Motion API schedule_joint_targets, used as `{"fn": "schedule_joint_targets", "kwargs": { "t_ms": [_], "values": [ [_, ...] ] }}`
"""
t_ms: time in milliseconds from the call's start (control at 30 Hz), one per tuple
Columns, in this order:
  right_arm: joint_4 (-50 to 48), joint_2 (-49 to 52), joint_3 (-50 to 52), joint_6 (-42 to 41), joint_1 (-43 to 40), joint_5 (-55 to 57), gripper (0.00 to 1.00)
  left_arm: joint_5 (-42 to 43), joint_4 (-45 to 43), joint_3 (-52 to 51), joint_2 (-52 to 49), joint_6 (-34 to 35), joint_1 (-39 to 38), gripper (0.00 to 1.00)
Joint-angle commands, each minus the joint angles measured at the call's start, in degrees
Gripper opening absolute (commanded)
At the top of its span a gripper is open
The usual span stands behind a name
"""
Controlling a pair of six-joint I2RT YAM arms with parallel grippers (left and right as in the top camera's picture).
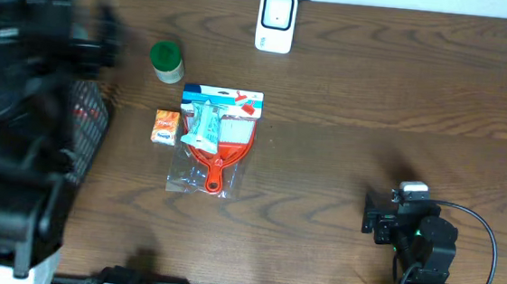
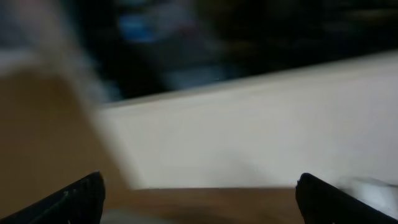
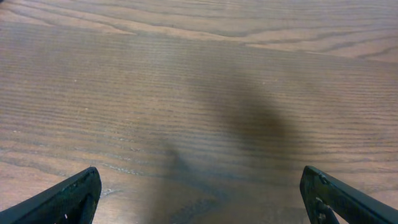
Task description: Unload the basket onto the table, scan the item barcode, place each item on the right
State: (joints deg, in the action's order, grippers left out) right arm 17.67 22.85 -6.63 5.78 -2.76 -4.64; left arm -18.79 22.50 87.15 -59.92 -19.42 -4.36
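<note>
A white barcode scanner (image 1: 276,21) stands at the table's far edge. Mid-table lies a clear packet with a red brush and a blue card (image 1: 218,139), and a teal packet (image 1: 205,125) rests on top of it. An orange box (image 1: 165,127) and a green-lidded jar (image 1: 166,61) sit to their left. No barcode is readable. My left arm (image 1: 36,25) is a blur at the far left. Its gripper (image 2: 199,202) is open and empty in a smeared wrist view. My right gripper (image 3: 199,196) is open over bare wood at the near right (image 1: 380,221).
A dark mesh basket (image 1: 89,129) stands at the left edge beside the left arm. The right arm's cable (image 1: 486,242) loops along the near right of the wooden table (image 1: 375,97).
</note>
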Motion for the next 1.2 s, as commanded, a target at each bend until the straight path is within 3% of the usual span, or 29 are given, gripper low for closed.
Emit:
{"fn": "schedule_joint_targets", "kwargs": {
  "t_ms": [0,267,367,433,567,867,1167],
  "values": [
    [-0.3,-0.1,0.1,-1.1,-0.2,0.0,0.99,-14.1,1.0,0.0,-2.5,-8.0,7.1,0.97],
    [-0.3,-0.1,0.1,-1.1,-0.2,0.0,0.99,-12.9,8.5,0.0,-13.8,-5.2,27.4,0.97],
    [-0.3,-0.1,0.1,-1.0,-0.2,0.1,0.99,-4.9,13.1,0.0,-19.6,2.0,31.4,0.97],
    [-0.3,-0.1,0.1,-1.0,-0.2,0.1,0.99,1.2,16.0,0.0,-23.2,5.5,32.8,0.97],
    [-0.2,-0.1,0.1,-1.0,-0.2,0.1,0.99,9.4,19.7,0.0,-30.2,5.8,33.8,0.97],
    [-0.3,-0.1,0.1,-1.0,-0.2,0.1,0.99,8.9,29.2,-0.2,-42.7,2.8,35.1,0.97],
    [-0.3,-0.1,0.1,-1.0,-0.2,0.1,0.99,9.2,29.4,-1.0,-44.9,-3.7,36.2,0.99]
  ]
}}
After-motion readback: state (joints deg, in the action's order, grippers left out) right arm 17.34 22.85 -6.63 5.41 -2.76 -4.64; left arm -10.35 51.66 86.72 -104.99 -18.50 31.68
